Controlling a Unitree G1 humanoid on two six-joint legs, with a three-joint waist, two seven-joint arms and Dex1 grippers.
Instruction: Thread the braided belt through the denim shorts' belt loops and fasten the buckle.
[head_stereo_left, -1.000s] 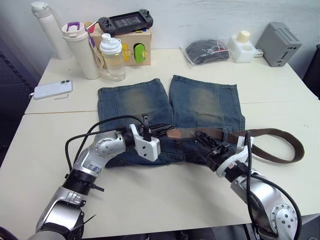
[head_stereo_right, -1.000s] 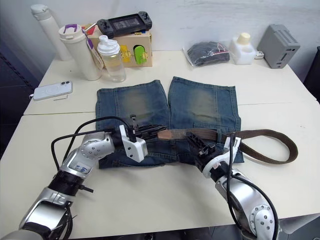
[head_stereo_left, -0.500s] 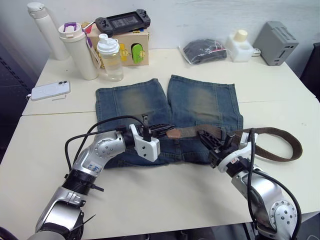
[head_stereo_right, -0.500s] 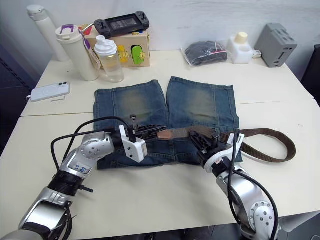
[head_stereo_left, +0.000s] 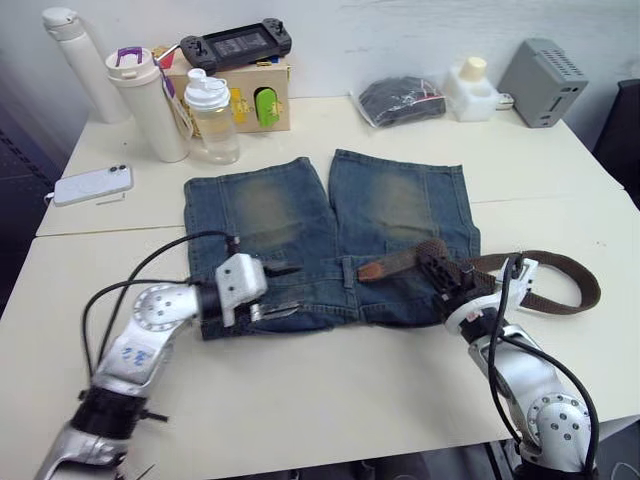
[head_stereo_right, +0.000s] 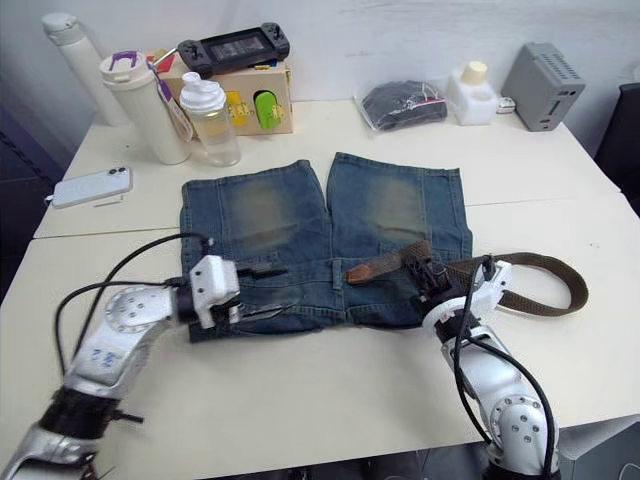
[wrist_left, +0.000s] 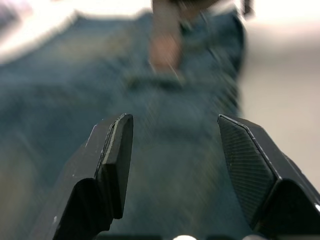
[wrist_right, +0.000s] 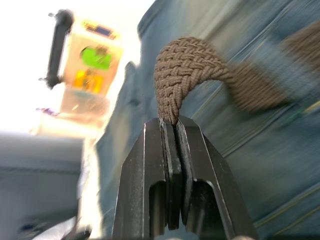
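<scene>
still mid-threading: right gripper (wrist_right: 172, 131) pinched the belt (head_stereo_left: 400, 264) over the shorts (head_stereo_left: 300, 215) waistband; left gripper (wrist_left: 172, 165) gaped empty above denim. best fed tip flat toward next loop, waistband steadied.

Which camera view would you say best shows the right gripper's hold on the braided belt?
The right wrist view: the right gripper is shut on a raised fold of the braided belt. Both eye views show it small, over the denim shorts; the left wrist view shows the belt blurred.

Both eye views look down from head height over the same tabletop (head_stereo_left: 330, 400); each wrist view sits close above the denim shorts (wrist_left: 165, 165).
</scene>
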